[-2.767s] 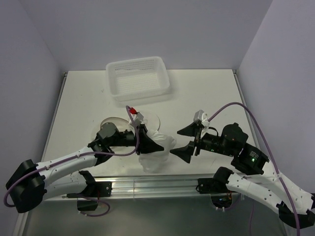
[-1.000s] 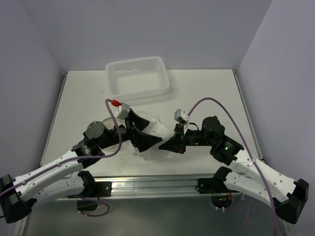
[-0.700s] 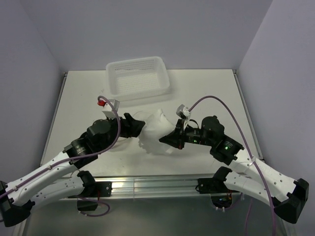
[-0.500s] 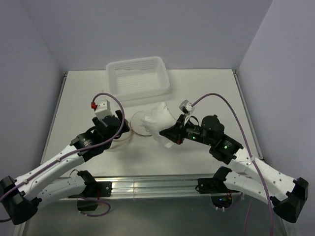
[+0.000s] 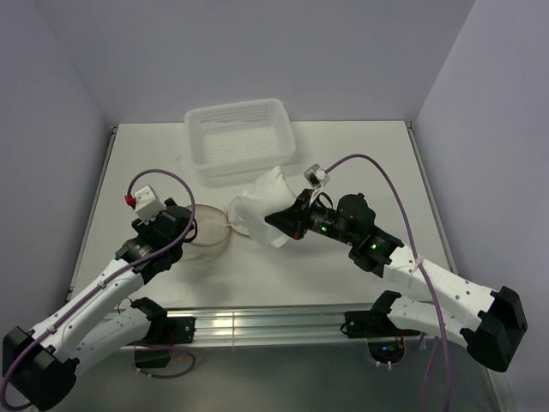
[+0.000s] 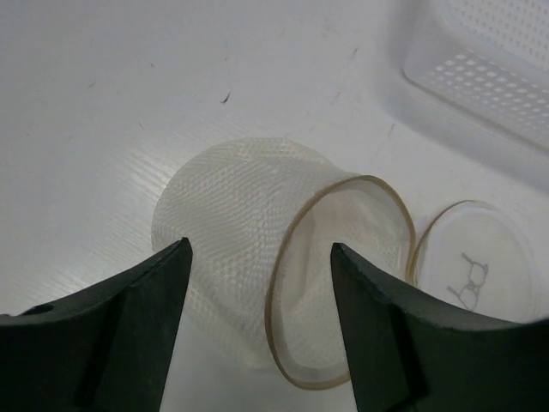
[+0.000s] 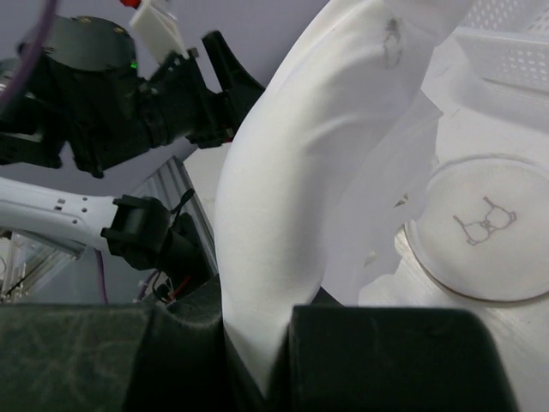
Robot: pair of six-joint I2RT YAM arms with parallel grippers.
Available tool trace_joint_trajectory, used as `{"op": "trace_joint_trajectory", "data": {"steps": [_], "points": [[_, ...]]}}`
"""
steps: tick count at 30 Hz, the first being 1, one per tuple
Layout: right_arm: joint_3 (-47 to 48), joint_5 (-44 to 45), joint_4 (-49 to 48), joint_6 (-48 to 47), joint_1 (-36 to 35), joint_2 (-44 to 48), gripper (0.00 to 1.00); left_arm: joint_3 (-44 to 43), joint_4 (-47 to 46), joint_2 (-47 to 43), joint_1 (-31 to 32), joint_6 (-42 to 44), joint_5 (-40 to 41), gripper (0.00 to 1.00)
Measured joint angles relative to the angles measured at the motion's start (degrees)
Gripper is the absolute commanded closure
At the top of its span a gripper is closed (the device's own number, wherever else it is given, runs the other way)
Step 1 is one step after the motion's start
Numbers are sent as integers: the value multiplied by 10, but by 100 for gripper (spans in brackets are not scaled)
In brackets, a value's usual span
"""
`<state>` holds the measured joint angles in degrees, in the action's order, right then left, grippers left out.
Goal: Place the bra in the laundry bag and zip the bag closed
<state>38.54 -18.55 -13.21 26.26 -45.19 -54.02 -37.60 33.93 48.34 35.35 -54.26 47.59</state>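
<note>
The bra (image 5: 260, 204) is a white bundle hanging above the table, just in front of the basket. My right gripper (image 5: 280, 221) is shut on its lower edge; in the right wrist view the white fabric (image 7: 292, 189) rises out of the closed jaws (image 7: 273, 378). The laundry bag (image 5: 208, 228) lies open on the table left of the bra. In the left wrist view its mesh cup (image 6: 249, 240) has a beige rim, and its flat lid (image 6: 470, 273) with the black bra drawing lies beside it. My left gripper (image 6: 259, 249) hovers open over the mesh cup, touching nothing.
A white perforated basket (image 5: 225, 156) stands at the back of the table, close behind the bra. Its corner (image 6: 493, 73) shows in the left wrist view. The aluminium rail (image 5: 257, 324) runs along the near edge. Grey walls close in both sides.
My left arm has drawn back to the left, off the bra, and now hangs over the bag. My right gripper has carried the bra back-left toward the basket, uncovering the bag.
</note>
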Motion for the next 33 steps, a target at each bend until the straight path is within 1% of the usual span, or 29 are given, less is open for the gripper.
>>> {"op": "trace_joint_trajectory", "data": {"steps": [2,3,5,6,11,14,19,23,29,33], "points": [[0,0,-14,9,-2,-6,100,12,-23,12,-23,12,-17,49],[0,1,-21,12,-3,-7,100,16,-34,22,-29,17,-25,68],[0,2,-31,17,-4,-7,100,20,-54,46,-37,30,-45,79],[0,5,-37,18,-4,-7,100,20,-64,59,-39,36,-54,100],[0,25,-40,18,-5,10,100,21,-115,69,-42,60,-108,100],[0,32,-43,19,-5,23,100,33,-162,44,-36,68,-165,100],[0,33,-66,22,-6,29,100,49,-220,-3,6,63,-254,100],[0,30,-68,12,-6,33,100,78,-271,-37,24,48,-317,100],[0,9,-71,0,-6,55,100,119,-321,-51,29,33,-369,100],[-27,-17,-117,3,-6,62,100,124,-342,-52,29,26,-387,100]]}}
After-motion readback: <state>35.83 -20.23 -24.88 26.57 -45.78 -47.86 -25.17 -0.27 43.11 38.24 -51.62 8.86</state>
